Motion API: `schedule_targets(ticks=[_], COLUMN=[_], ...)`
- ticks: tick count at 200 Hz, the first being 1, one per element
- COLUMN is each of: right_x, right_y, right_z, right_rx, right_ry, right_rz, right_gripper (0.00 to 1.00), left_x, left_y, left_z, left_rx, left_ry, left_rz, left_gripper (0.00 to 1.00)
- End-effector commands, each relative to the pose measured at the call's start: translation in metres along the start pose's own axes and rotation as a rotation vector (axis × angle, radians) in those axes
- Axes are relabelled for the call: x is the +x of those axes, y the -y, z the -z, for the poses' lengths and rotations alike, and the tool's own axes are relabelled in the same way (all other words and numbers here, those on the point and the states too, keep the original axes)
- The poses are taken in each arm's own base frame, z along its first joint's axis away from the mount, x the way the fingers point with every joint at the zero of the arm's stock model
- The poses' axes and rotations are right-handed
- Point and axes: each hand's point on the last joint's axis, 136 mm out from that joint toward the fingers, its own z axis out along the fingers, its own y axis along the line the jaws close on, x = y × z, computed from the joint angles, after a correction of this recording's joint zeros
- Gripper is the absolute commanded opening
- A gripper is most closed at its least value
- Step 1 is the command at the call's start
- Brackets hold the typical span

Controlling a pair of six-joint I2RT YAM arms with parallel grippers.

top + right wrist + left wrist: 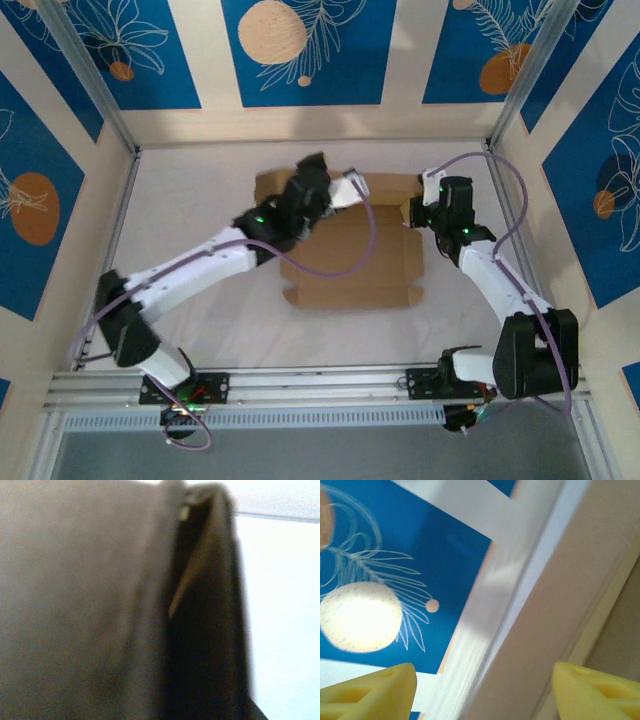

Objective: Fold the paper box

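Cardboard: the brown corrugated paper box (pixel 385 278) lay on the counter (pixel 200 200), its back side raised; right jaws pinched its right rear flap, left jaws hung open over its back edge.

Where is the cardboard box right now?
In the top view the paper box lies mid-table, the left gripper over its far edge, the right gripper at its far-right corner.

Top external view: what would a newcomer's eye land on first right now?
The brown paper box lies partly folded in the middle of the table, with both arms reaching over its far edge. The right end effector is shut at the far right corner, apparently on a flap, with cardboard close against its wrist camera. The left end effector is open, yellow fingers apart, tilted up toward the blue wall panel.
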Motion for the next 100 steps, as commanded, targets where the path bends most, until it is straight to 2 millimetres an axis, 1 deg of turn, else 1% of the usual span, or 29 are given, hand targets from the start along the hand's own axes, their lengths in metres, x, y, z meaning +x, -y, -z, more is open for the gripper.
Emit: schedule_targets(ticks=[1, 9, 15, 28, 42, 53, 70, 79, 100], right_x=[0.005, 0.005, 0.006, 0.006, 0.007, 0.009, 0.011, 0.01, 0.007], right_y=[0.009, 0.011, 0.011, 0.01, 0.007, 0.009, 0.011, 0.009, 0.004], right_z=[0.005, 0.005, 0.005, 0.007, 0.01, 0.01, 0.012, 0.012, 0.012], right_rx=[0.033, 0.056, 0.065, 0.089, 0.099, 0.12, 0.135, 0.126, 0.119], right_ry=[-0.076, -0.089, -0.097, -0.094, -0.089, -0.084, -0.079, -0.074, -0.062], right_rz=[-0.126, -0.136, -0.133, -0.121, -0.125, -0.135, -0.162, -0.161, -0.145], right_gripper=[0.0, 0.0, 0.0, 0.0, 0.0, 0.0, 0.0, 0.0, 0.0], left_x=[-0.001, -0.003, -0.003, 0.007, 0.018, 0.03, 0.042, 0.052, 0.073], left_y=[-0.011, -0.016, -0.025, -0.044, -0.05, -0.058, -0.057, -0.057, -0.047], left_z=[0.038, 0.046, 0.05, 0.055, 0.059, 0.058, 0.059, 0.056, 0.043], left_rx=[0.17, 0.201, 0.191, 0.15, 0.191, 0.2, 0.287, 0.311, 0.423], left_ry=[0.017, 0.016, 0.002, -0.058, -0.098, -0.131, -0.156, -0.179, -0.243], left_rz=[0.229, 0.31, 0.394, 0.551, 0.656, 0.792, 0.987, 1.065, 1.236], left_gripper=[0.72, 0.71, 0.71, 0.66, 0.66, 0.66, 0.64, 0.65, 0.65])
